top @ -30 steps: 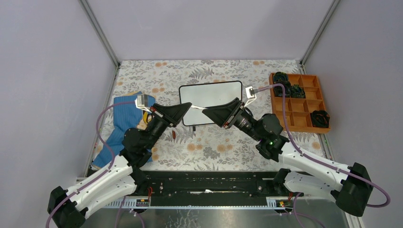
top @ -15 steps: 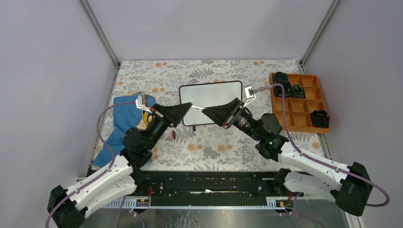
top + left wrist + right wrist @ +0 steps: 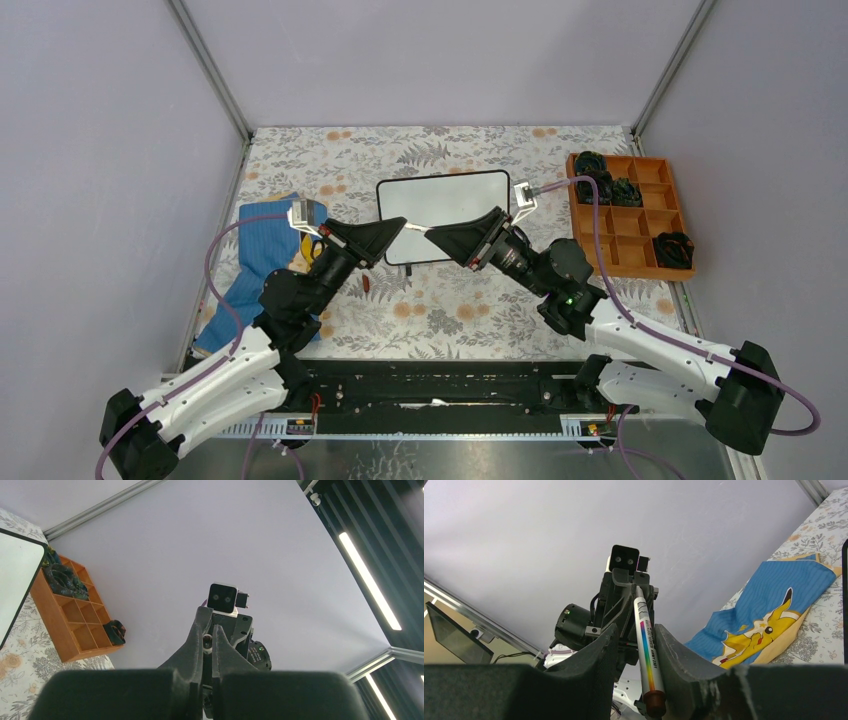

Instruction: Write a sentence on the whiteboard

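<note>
The whiteboard [image 3: 445,200] lies flat at the middle of the floral mat, and its corner shows in the left wrist view [image 3: 12,575]. I see no writing on it, so the sentence is not in view. My two grippers meet tip to tip over its near edge with a white marker [image 3: 415,228] between them. My left gripper [image 3: 397,228] [image 3: 206,677] is shut on the marker's far end. My right gripper [image 3: 434,233] [image 3: 636,630] is open around the marker [image 3: 646,655], which leans on one finger, its brown end near the palm.
An orange compartment tray [image 3: 620,270] [image 3: 50,620] with dark bundles stands at the right. A blue cartoon cloth [image 3: 262,245] [image 3: 774,600] lies at the left under my left arm. A small red piece [image 3: 366,283] lies on the mat below the left gripper.
</note>
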`<state>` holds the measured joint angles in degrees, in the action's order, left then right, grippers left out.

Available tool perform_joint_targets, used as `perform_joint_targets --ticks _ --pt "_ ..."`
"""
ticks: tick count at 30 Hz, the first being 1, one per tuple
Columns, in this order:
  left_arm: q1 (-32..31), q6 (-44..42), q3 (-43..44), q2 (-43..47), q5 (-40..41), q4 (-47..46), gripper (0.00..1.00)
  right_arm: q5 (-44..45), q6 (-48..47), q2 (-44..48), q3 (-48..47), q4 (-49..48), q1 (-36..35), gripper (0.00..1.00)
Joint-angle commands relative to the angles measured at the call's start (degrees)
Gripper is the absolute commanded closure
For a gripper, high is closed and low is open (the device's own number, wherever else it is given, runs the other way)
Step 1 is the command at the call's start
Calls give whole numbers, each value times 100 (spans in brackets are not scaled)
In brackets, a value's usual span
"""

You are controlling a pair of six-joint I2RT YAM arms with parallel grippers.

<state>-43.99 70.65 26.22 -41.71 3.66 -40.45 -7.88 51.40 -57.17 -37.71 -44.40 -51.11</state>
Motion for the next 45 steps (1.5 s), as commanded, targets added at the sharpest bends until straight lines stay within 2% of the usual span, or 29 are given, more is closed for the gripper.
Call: perform_joint_targets --ticks 1,8,26,45 --pt "-48 -95 -27 63 40 -105 100 132 -15 69 -272 -191 -39 62" --pt "-42 -80 -77 141 58 -77 100 196 -15 142 -233 -124 -39 57" --pt "-51 -73 -117 199 62 1 100 36 -19 93 -271 -122 -37 62" --pt "-57 -61 -170 224 67 15 100 1 -16 74 -241 -162 -38 84"
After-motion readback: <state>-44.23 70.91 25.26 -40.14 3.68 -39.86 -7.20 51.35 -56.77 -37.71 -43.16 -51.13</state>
